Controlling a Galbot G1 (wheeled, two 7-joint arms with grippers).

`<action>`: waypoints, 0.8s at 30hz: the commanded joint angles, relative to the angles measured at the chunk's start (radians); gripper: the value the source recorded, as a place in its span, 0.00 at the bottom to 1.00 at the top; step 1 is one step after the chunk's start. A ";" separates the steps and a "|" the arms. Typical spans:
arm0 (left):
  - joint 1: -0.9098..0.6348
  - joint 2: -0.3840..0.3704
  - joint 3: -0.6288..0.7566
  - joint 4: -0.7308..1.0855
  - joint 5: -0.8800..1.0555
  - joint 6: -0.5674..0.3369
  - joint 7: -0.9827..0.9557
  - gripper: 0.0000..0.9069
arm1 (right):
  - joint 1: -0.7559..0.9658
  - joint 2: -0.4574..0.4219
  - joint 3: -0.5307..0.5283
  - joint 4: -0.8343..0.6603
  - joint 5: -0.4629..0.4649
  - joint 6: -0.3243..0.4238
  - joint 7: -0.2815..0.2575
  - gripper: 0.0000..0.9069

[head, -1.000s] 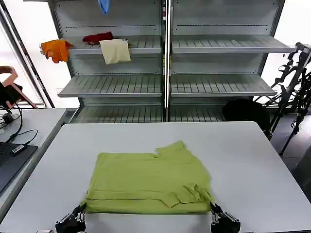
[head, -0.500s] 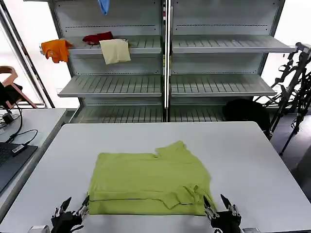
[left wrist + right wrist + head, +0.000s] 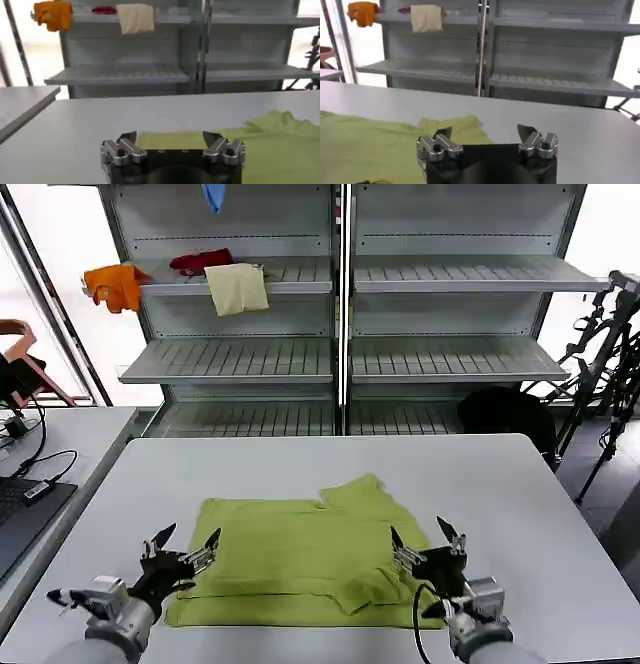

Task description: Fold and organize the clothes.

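Setting: a lab or test room fitted out like a shop.
- Grey metal shelving (image 3: 340, 314), two bays, slatted shelves, retail type, standing against the back wall.
- Shelf stock: an orange garment (image 3: 115, 286), a red garment (image 3: 200, 261), a cream garment (image 3: 237, 288), a blue cloth (image 3: 213, 196) hanging higher up.
- Large plain white table (image 3: 520, 514) in front of the shelving.
- Second table (image 3: 70, 434) to the left carrying a laptop (image 3: 20, 519) and loose cables (image 3: 35, 459).
- Black stands or tripods (image 3: 605, 374) at the right edge.
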State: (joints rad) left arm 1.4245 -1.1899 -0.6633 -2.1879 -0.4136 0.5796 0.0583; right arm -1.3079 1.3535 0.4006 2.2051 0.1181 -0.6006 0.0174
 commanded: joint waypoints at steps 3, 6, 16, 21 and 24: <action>-0.269 0.097 0.063 0.273 -0.031 0.007 0.089 1.00 | 0.323 -0.014 -0.085 -0.310 0.061 -0.001 0.024 1.00; -0.294 0.103 0.081 0.312 -0.021 0.008 0.089 1.00 | 0.357 -0.005 -0.091 -0.368 0.057 -0.001 0.022 1.00; -0.328 0.095 0.115 0.426 0.048 0.006 0.102 1.00 | 0.403 0.023 -0.086 -0.484 0.055 0.000 0.024 1.00; -0.340 0.088 0.123 0.459 0.069 0.006 0.103 1.00 | 0.407 0.027 -0.084 -0.501 0.052 0.001 0.019 1.00; -0.345 0.084 0.125 0.467 0.074 0.006 0.101 1.00 | 0.405 0.028 -0.087 -0.504 0.051 0.001 0.016 1.00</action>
State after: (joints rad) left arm 1.1243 -1.1113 -0.5542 -1.8125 -0.3665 0.5849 0.1489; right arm -0.9508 1.3787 0.3225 1.7801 0.1638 -0.6008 0.0328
